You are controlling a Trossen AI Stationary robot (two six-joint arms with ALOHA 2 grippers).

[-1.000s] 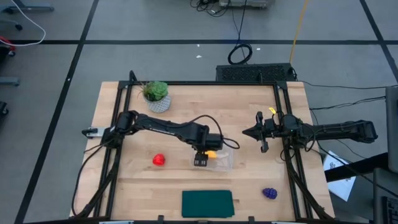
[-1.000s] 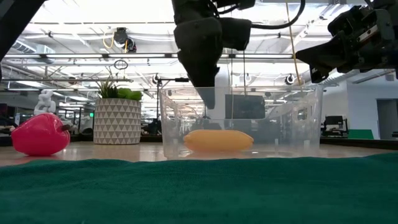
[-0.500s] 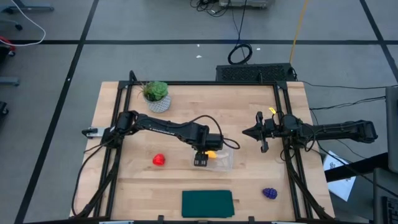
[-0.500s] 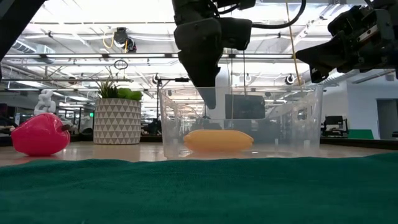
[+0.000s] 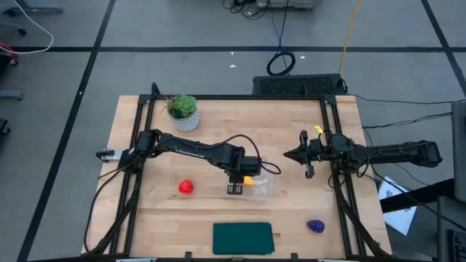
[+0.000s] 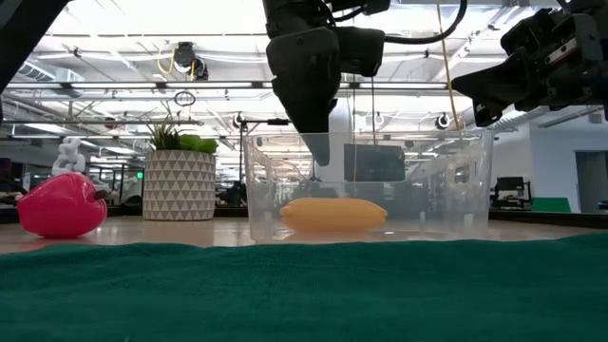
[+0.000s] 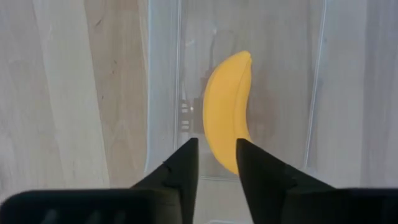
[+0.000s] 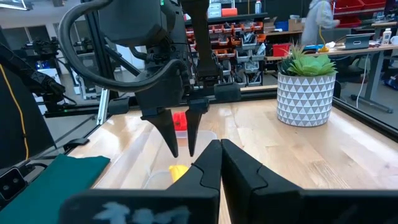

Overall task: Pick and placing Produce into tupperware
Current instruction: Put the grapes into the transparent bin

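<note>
The yellow banana (image 7: 227, 106) lies flat on the floor of the clear tupperware (image 7: 163, 81), mid-table (image 5: 261, 189). My left gripper (image 7: 216, 155) hangs open just above the banana's near end, fingertips inside the container's rim in the low view (image 6: 320, 157), touching nothing. The red fruit (image 5: 186, 187) rests on the wood left of the tupperware. The purple grape bunch (image 5: 315, 226) sits near the table's front right corner. My right gripper (image 8: 219, 155) is shut and waits in the air at the right side (image 5: 287, 154).
A dark green mat (image 5: 242, 238) lies at the near edge, in front of the tupperware. A potted plant (image 5: 182, 109) stands at the far left. Bare wood lies between the tupperware and the grape bunch. Black frame rails run along both sides of the table.
</note>
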